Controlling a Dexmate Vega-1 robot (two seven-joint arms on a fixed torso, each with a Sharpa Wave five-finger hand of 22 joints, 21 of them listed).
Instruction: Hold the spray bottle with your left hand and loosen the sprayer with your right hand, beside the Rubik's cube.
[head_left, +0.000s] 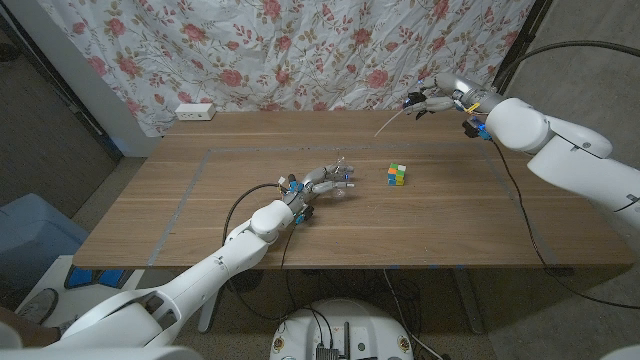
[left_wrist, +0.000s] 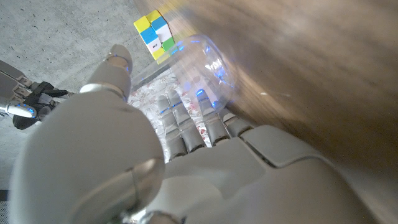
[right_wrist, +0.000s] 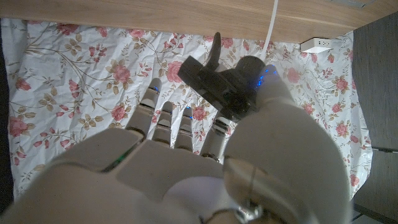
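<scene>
While the wooden table (head_left: 200, 215) stretches before a flowered curtain (head_left: 300, 50), the left hand (head_left: 322, 182) grips the clear spray bottle (left_wrist: 202, 59) near mid-table, just left of the Rubik's cube (head_left: 397, 175). Raised over the far right corner, the right hand (head_left: 440, 98) holds the black sprayer (right_wrist: 214, 84), its white tube (head_left: 390, 122) apparently dangling free.

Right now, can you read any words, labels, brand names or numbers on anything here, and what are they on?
None can be read.
Rubik's cube: a small dark mark on a white sticker, too blurred to read.
Clear spray bottle in the left hand: no label seen.
Black sprayer in the right hand: no lettering seen.
</scene>
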